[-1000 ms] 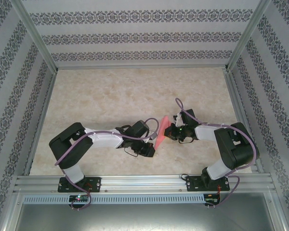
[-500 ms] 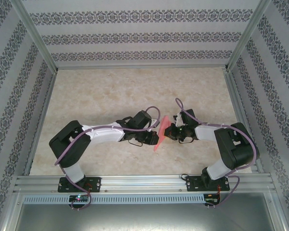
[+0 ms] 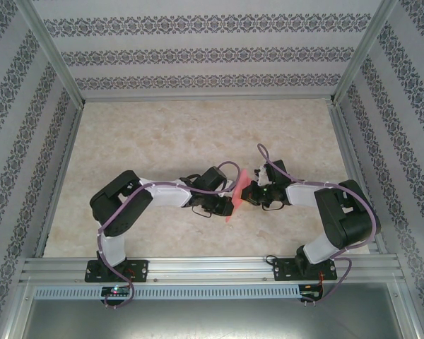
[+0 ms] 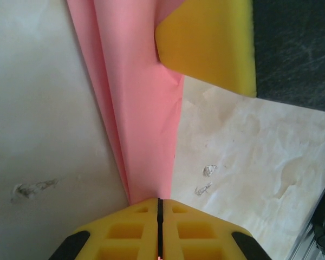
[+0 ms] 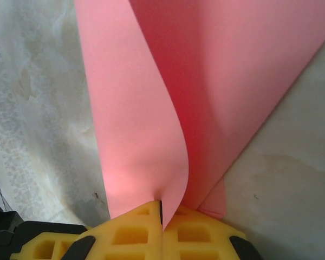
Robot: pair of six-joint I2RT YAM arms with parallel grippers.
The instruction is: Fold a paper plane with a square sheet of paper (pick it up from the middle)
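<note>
Over marbled table (image 3: 162, 134), folded paper (image 4: 132, 108), lengthwise near-to-far, clamped by left hand (image 4: 158, 203), right hand (image 5: 161, 207).

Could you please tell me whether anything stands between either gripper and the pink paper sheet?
Nothing visible does: the left gripper and the right gripper are each shut directly on the folded pink-red paper sheet.

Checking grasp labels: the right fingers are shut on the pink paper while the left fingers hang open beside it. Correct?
Not quite. The left fingers are also shut on the pink paper, as the left wrist view shows; the right fingers grip it as stated.
</note>
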